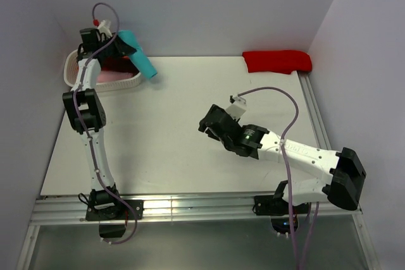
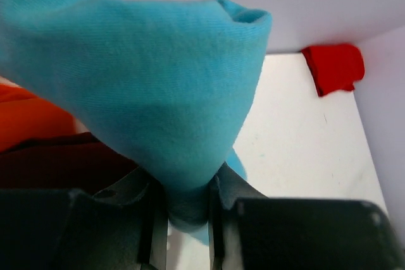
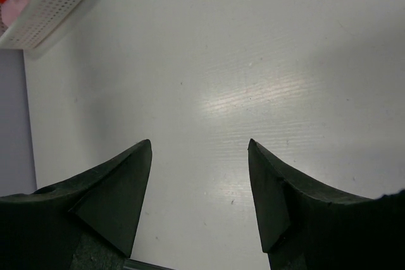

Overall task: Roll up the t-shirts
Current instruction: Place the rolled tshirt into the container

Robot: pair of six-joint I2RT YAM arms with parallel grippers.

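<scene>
My left gripper (image 1: 124, 47) is shut on the teal t-shirt (image 1: 140, 56) and holds it in the air over the white basket (image 1: 74, 79) at the back left. In the left wrist view the teal cloth (image 2: 139, 86) is pinched between the fingers (image 2: 155, 219) and fills most of the frame. Orange cloth (image 2: 28, 118) and maroon cloth (image 2: 57, 165) lie below it in the basket. Pink cloth (image 1: 114, 76) shows in the basket. A red t-shirt (image 1: 277, 61) lies rolled at the back right, also in the left wrist view (image 2: 333, 66). My right gripper (image 1: 206, 127) is open and empty above the table's middle.
The basket's perforated corner (image 3: 47, 7) shows at the top left of the right wrist view, above bare white table (image 3: 253, 61). Grey walls close the back and both sides. A metal rail (image 1: 190, 210) runs along the near edge.
</scene>
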